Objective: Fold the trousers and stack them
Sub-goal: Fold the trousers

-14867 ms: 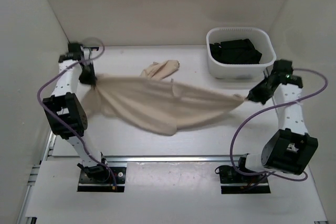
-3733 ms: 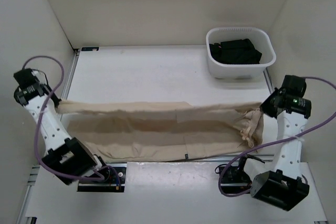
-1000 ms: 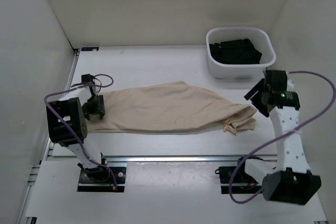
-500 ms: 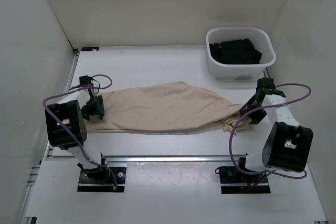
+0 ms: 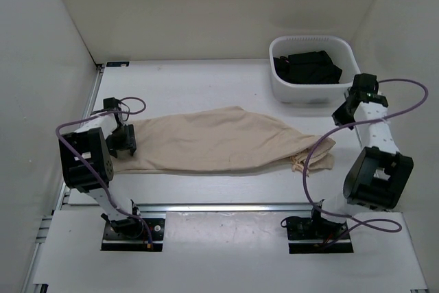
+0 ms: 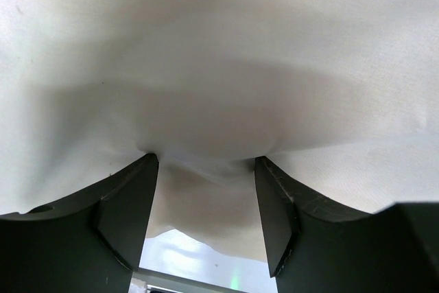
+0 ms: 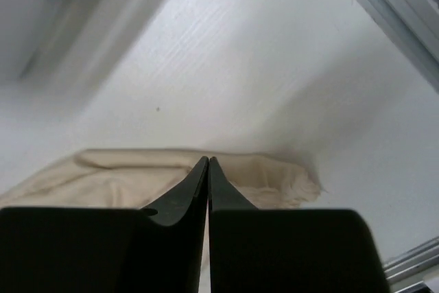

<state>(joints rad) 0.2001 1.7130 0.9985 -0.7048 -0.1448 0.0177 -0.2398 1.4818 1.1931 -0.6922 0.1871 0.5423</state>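
The beige trousers [image 5: 219,143] lie flat on the table, folded lengthwise, with the gathered end at the right. My left gripper [image 5: 125,141] sits low at their left end. In the left wrist view it [image 6: 206,162] stands open, fingertips against the cloth [image 6: 219,66], which bulges between them. My right gripper [image 5: 343,113] hangs above the table between the basket and the trousers' right end, clear of the cloth. In the right wrist view its jaws [image 7: 208,160] are shut with nothing between them, and the gathered end [image 7: 274,169] lies beyond.
A white basket [image 5: 312,39] holding folded black garments [image 5: 309,66] stands at the back right, close to my right arm. A metal rail [image 5: 226,207] runs along the table's near edge. White walls close in the left, right and back sides.
My right gripper has shut and swung back from the trousers' right end toward the basket. The left gripper has come down and opened, and the trousers have been laid flat on the table.
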